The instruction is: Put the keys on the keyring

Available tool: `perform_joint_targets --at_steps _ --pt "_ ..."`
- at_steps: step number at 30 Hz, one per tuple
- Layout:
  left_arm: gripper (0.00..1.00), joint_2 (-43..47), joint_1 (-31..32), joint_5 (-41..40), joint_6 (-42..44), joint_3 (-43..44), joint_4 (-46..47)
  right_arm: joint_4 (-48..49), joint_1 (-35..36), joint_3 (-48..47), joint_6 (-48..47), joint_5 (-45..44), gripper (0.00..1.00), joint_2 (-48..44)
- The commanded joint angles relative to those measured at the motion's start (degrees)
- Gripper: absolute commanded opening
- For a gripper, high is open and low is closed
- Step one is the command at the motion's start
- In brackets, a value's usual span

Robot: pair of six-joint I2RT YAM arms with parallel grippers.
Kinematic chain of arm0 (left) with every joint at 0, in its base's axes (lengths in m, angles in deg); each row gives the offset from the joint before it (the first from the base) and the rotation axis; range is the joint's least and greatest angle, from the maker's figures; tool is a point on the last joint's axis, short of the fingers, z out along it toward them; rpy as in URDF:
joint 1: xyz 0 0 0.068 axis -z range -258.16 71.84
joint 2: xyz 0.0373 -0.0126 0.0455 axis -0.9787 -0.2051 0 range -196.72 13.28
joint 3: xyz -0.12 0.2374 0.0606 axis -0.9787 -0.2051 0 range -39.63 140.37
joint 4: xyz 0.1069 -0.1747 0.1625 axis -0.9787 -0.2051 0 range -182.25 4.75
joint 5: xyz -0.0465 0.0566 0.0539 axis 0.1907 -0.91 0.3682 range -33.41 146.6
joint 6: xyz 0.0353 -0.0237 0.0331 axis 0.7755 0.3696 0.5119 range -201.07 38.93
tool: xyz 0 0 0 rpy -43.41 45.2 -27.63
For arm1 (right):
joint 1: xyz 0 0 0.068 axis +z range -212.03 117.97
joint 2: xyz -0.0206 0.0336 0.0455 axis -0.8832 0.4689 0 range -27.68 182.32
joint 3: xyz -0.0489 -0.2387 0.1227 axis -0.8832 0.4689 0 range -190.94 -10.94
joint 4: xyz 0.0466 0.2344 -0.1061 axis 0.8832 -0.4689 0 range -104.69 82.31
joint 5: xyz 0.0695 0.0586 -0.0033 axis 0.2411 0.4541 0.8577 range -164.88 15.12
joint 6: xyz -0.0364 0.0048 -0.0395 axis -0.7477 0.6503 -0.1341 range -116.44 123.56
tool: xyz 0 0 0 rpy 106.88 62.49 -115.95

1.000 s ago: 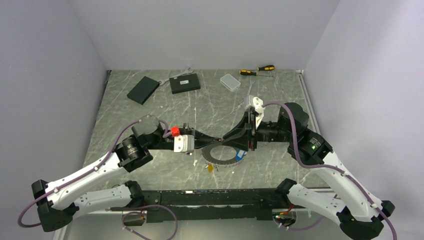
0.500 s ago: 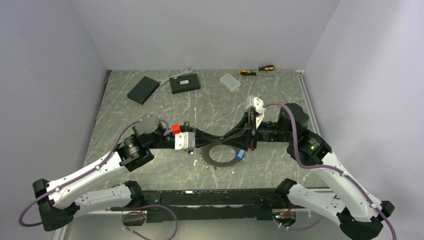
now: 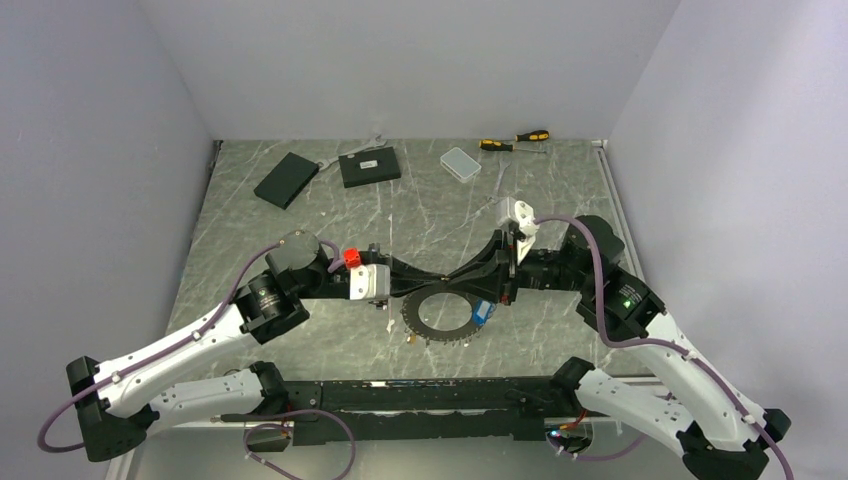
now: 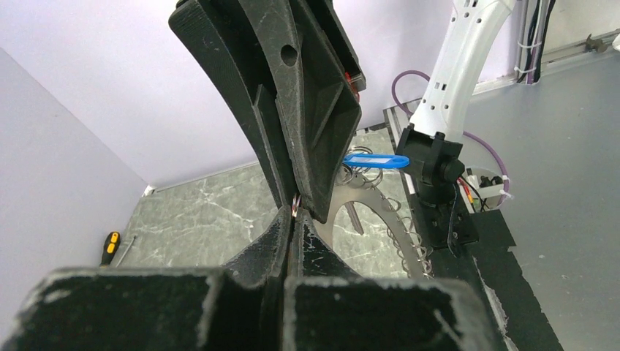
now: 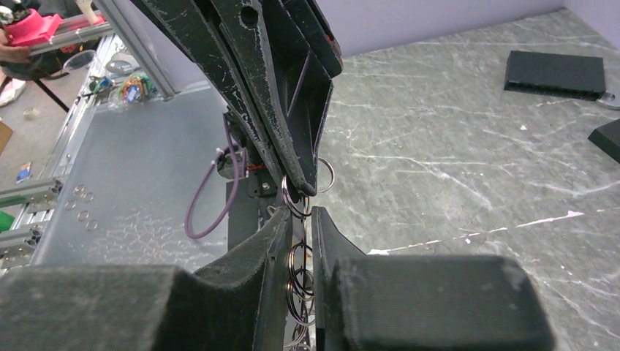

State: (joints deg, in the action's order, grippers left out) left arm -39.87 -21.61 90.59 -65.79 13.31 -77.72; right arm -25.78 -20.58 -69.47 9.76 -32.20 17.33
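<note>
The keyring (image 3: 410, 316), a dark toothed loop, hangs between my two grippers at the table's middle. The left gripper (image 3: 438, 277) is shut on one of its small rim rings, which shows in the left wrist view (image 4: 295, 208). The right gripper (image 3: 450, 274) meets it tip to tip, its fingers slightly open, with small rings (image 5: 300, 263) showing in the gap. A key with a blue tag (image 3: 482, 311) hangs at the loop's right edge and shows in the left wrist view (image 4: 376, 160). A key with a yellow-orange tag (image 3: 411, 337) lies by the loop's lower left. Plain keys are not visible.
Two black boxes (image 3: 286, 179) (image 3: 369, 167), a wrench (image 3: 352, 149), a clear plastic box (image 3: 460, 163) and yellow-handled screwdrivers (image 3: 515, 141) lie along the back wall. The black base rail (image 3: 420, 385) runs along the near edge.
The right wrist has shifted slightly right and turned. The keyring has swung so more of its loop faces the camera. The yellow-orange key has shifted a little left.
</note>
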Motion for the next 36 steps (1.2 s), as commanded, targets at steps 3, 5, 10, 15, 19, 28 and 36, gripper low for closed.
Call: perform_joint_targets --at_steps 3,5,10,15,19,28,36 --pt "0.00 -0.1 0.0 -0.7 -1.4 0.9 3.5 4.5 0.1 -0.5 -0.4 0.7 0.00 -1.7" --pt "0.00 -0.5 0.0 -0.3 -1.7 1.0 3.9 4.5 0.1 -0.5 -0.4 0.6 0.00 -1.3" --pt "0.00 -1.0 0.0 -0.5 -1.4 1.5 3.6 2.8 0.1 -1.0 0.4 -5.0 0.01 -0.8" --pt "0.00 -1.2 0.1 -0.7 -0.6 2.2 3.0 -2.3 0.1 -3.5 -0.2 -4.7 0.60 1.8" --pt "0.00 -1.3 0.0 -0.4 -0.7 2.0 3.2 -5.2 0.0 -4.4 -0.4 -5.4 0.91 3.0" --pt "0.00 -1.2 0.0 -0.5 -0.7 1.7 3.8 -4.8 0.0 -3.2 -2.8 -5.2 0.63 2.3" --pt "0.00 -1.5 0.0 -0.7 -1.0 1.3 4.3 -1.0 0.0 -2.4 -2.5 -3.2 0.00 0.9"
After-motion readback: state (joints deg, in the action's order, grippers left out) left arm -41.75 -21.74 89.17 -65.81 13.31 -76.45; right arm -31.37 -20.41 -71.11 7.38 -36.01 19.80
